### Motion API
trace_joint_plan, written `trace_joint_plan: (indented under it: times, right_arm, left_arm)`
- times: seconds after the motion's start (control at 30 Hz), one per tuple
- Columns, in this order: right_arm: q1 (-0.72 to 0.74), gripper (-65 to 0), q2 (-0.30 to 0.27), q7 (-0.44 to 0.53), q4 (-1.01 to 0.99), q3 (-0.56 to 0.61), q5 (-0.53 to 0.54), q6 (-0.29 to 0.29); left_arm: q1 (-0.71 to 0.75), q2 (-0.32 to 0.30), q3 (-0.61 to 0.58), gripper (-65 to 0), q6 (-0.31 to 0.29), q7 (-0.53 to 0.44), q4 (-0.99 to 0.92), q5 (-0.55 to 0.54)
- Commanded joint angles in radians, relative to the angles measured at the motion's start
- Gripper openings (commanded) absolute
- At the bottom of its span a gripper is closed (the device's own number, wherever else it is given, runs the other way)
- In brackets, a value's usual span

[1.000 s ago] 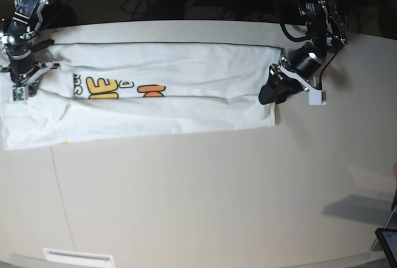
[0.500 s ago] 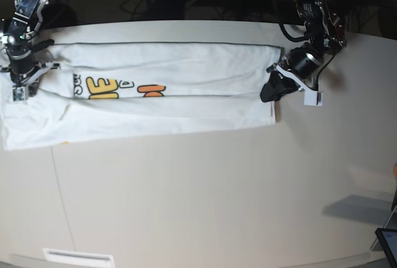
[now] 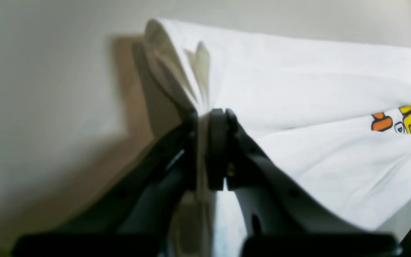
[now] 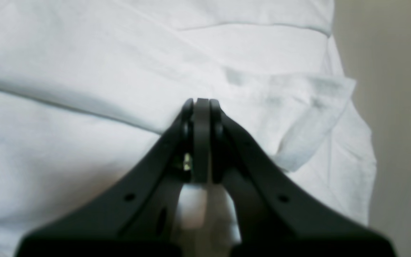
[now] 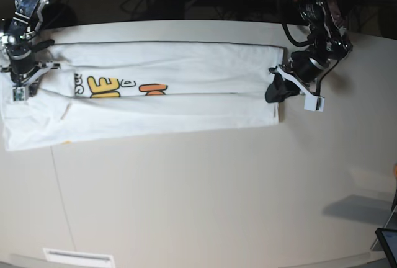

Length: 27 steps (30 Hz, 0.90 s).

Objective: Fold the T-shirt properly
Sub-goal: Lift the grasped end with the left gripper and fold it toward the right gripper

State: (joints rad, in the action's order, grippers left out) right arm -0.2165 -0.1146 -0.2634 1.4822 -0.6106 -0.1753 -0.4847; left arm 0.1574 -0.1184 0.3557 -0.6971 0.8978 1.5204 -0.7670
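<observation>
White cotton T-shirt (image 5: 167,94) was found laid lengthwise on the counter (image 5: 205,200). Its opposite ends were pinched by the closed left gripper (image 3: 207,150) and right gripper (image 4: 200,139), presumably for the next fold.

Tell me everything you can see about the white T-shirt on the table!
The T-shirt is white, soft-looking cloth, folded lengthwise into a long band lying flat across the pale table. Yellow and orange letters show in a strip between its folded flaps. The left gripper pinches one end's edge, lifting it a little; the right gripper is shut on cloth at the other end.
</observation>
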Motion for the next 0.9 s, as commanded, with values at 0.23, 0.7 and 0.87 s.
trace_joint_plan:
  times: [0.23, 0.7, 0.87]
  right_arm:
    - [-0.011, -64.1, -0.006, -0.026, 0.033, 0.041, -0.01, -0.004]
    - [-0.051, -64.1, 0.031, -0.09, 0.206, 0.131, -0.01, -0.001]
    - [-0.062, -64.1, 0.031, -0.09, 0.259, 0.131, -0.01, -0.001]
  left_arm:
    - [-0.008, -0.057, 0.007, -65.0, 0.035, -0.012, 0.022, -0.015]
    - [-0.002, -0.068, 0.009, -65.0, 0.035, -0.012, 0.024, -0.015]
    - [0.003, -0.077, 0.007, -65.0, 0.037, -0.01, 0.075, -0.015]
